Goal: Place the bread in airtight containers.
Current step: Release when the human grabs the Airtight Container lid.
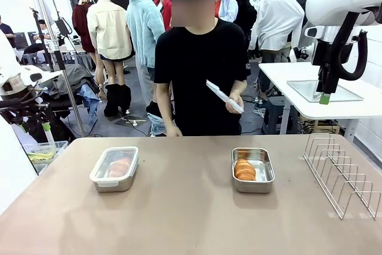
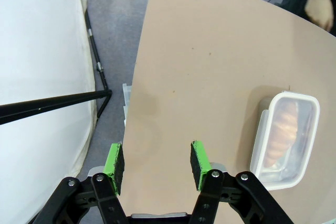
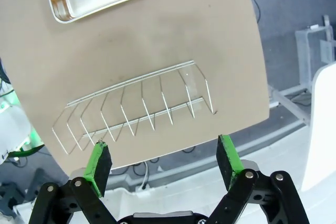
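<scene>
Looking across the table point(image 1: 179, 219), I count two containers: the lidded tin point(image 1: 114, 169) left with bread inside, the open tin point(image 1: 252, 169) right holding one croissant. A person holds the clear lid point(image 1: 224, 96) behind it. One wire rack point(image 1: 343, 174) stands far right.

From the left wrist, the left gripper point(image 2: 156, 163) has jaws part-open, empty; the sealed tin lies right.

From the right wrist, the right gripper point(image 3: 164, 158) gapes wide, empty; the open tin lies beyond the rack, nearer this arm.

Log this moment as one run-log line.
left container: lidded, bread inside | right container: open, bread inside | person: holding lid | both robot hands: open, empty
</scene>
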You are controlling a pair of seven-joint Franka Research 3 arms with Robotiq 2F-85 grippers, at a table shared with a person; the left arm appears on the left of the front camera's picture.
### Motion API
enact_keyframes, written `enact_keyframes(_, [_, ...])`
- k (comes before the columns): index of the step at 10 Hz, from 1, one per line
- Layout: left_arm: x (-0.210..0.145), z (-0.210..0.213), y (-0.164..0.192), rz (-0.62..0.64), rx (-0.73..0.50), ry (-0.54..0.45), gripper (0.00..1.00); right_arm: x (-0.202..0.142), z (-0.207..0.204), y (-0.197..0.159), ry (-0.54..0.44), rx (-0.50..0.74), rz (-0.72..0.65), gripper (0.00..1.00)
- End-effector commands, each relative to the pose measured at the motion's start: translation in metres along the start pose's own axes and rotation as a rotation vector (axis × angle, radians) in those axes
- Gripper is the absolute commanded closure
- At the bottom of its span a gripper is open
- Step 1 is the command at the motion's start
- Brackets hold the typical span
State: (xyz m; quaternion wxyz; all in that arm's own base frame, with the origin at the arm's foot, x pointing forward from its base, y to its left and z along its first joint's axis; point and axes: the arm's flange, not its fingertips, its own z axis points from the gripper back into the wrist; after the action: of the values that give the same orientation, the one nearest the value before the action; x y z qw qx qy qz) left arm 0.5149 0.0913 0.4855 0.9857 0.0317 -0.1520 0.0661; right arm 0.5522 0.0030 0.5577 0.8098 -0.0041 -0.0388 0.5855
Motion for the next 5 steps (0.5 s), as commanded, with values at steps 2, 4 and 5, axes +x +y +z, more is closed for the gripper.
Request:
enact_keyframes(2, [0.0,0.0011,-0.0013,0.015,0.02,-0.002,0.33,0.0026,0.0006,-0.0024,0.019,0.007,-0.012,0.0])
enact_keyframes(4, [0.0,0.0011,-0.0013,0.015,0.02,-0.002,0.33,0.0026,0.0006,-0.0024,0.019,0.007,-0.012,0.0])
enact_keyframes(5, [0.0,0.0011,-0.0013,0.015,0.02,-0.002,0.33,0.0026,0.0006,-0.0024,0.019,0.007,-0.012,0.0])
